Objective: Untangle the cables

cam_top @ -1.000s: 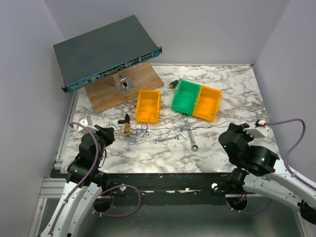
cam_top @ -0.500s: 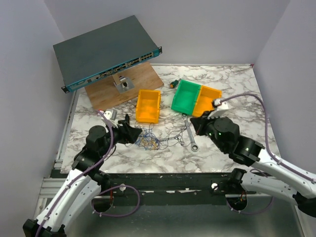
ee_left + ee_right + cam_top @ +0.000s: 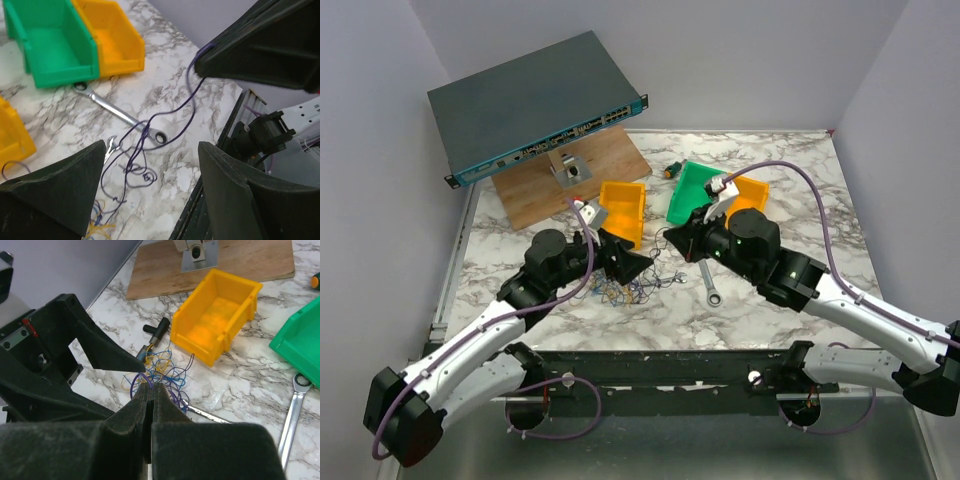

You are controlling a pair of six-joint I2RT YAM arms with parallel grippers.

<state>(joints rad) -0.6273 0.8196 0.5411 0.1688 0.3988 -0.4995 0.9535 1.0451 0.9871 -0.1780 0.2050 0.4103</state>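
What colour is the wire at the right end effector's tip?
The wire is purple; left wrist view shows it best.

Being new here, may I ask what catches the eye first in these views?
Both arms meet mid-table over the tangled cables: the right gripper is pinched shut on a purple strand, the left gripper open beside it. Behind stand a green bin and orange bins, with a network switch rear-left.

Overhead from behind, wrist views close, sharing cables [image 3: 622, 291]
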